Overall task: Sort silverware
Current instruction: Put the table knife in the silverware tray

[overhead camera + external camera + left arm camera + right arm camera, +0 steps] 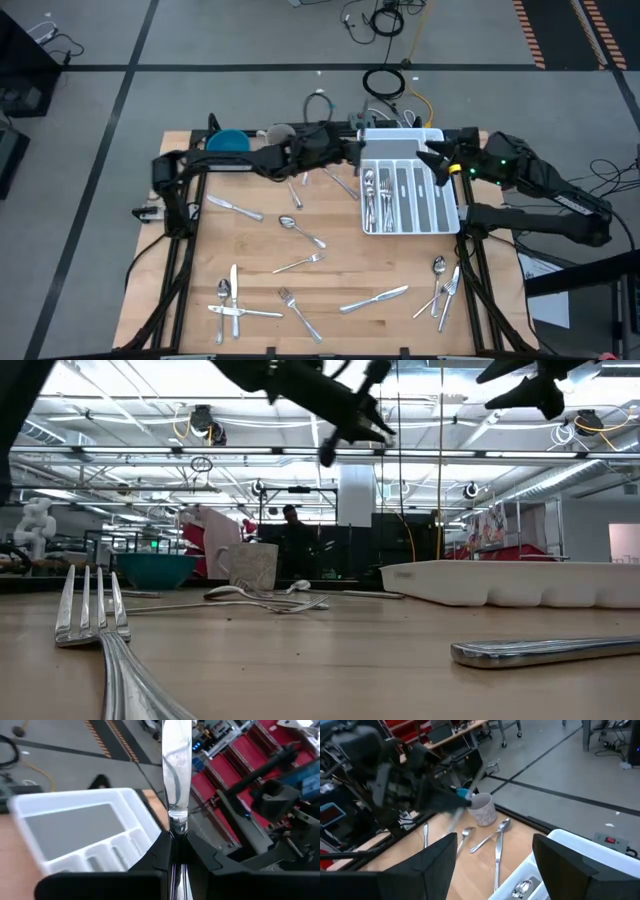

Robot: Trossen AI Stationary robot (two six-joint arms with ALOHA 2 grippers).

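My left gripper [350,148] hangs above the table's far edge, just left of the white compartmented tray [432,205], and is shut on a table knife [176,765]. The tray's left compartments hold several pieces of silverware [375,195]. More forks, spoons and knives lie flat on the wooden table, among them a knife [234,208], a spoon [300,228] and a fork [298,264]. My right gripper [495,870] is open and empty, raised over the tray's far right corner [432,160]. My left gripper pinches the knife between its two fingers where the blade meets the handle [177,820]. The knife lies across the fingers, with the blade sticking out to one side and the handle [176,880] to the other. It is lifted clear of table and tray.
A blue bowl [228,142] and a white cup [278,132] stand at the far edge, under the left arm. Cutlery clusters lie near the front left [232,300] and front right [442,285], with a knife [375,298] between them. Bare wood shows mid-table.
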